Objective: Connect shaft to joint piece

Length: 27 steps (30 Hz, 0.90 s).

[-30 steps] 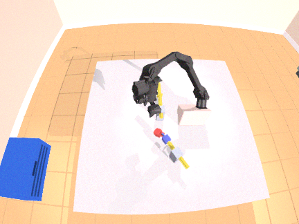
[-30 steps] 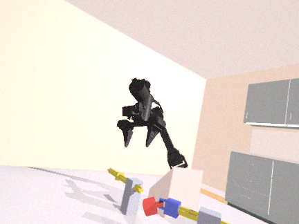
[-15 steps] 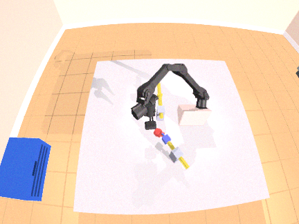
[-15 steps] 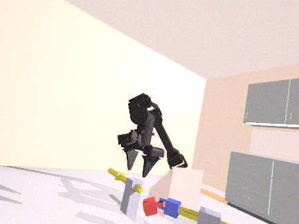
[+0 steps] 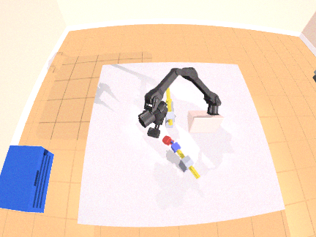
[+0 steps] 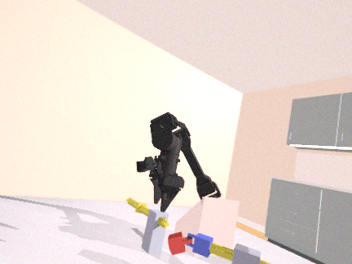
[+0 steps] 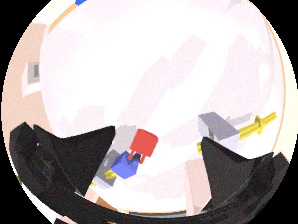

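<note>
The red joint piece [image 5: 167,140] [image 6: 176,244] [image 7: 145,142] hangs on a blue hinge part [image 5: 175,147] [image 6: 201,244] [image 7: 125,165] at the end of the fixed yellow shaft [image 5: 194,172] [image 6: 222,250], held in a grey block [image 5: 186,161] [image 6: 246,254]. In the top view it points up-left, roughly in line with that shaft. The second yellow shaft [image 5: 168,96] [image 6: 140,208] [image 7: 248,132] lies in its own grey block [image 5: 170,118] [image 6: 152,232] [image 7: 219,129], its near end apart from the red piece. My gripper [image 6: 160,205] [image 7: 159,136] is open and empty, above the pieces. The inside of the opening is hidden.
The pale pink block [image 5: 206,124] [image 6: 220,220] under the arm's base stands right of both shafts in the top view. A blue cabinet [image 5: 22,179] stands off the white surface at the left. Grey cabinets [image 6: 295,216] show at the right in the exterior view.
</note>
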Each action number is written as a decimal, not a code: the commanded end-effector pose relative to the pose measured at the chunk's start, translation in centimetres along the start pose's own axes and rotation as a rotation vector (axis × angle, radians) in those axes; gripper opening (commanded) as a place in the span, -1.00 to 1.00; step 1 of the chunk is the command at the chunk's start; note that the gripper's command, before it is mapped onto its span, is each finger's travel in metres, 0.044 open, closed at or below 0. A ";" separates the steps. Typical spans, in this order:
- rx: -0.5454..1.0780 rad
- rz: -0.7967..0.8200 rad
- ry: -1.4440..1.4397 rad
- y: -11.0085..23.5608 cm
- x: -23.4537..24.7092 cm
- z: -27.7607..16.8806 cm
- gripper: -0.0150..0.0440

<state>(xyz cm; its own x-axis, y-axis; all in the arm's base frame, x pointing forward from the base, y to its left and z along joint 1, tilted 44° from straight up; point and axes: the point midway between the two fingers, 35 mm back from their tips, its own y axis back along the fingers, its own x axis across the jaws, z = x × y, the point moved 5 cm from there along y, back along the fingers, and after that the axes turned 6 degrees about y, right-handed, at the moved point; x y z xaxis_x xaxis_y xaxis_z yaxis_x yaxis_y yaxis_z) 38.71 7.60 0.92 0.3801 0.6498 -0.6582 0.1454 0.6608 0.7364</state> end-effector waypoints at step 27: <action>-0.005 -0.009 -0.314 -8.7 0.1 0.2 1.00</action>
<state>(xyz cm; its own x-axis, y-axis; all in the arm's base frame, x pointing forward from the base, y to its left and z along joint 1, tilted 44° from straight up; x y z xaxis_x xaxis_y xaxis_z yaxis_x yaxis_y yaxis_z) 38.13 2.81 -4.18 0.6529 0.4967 -0.5718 0.1418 0.6614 0.7365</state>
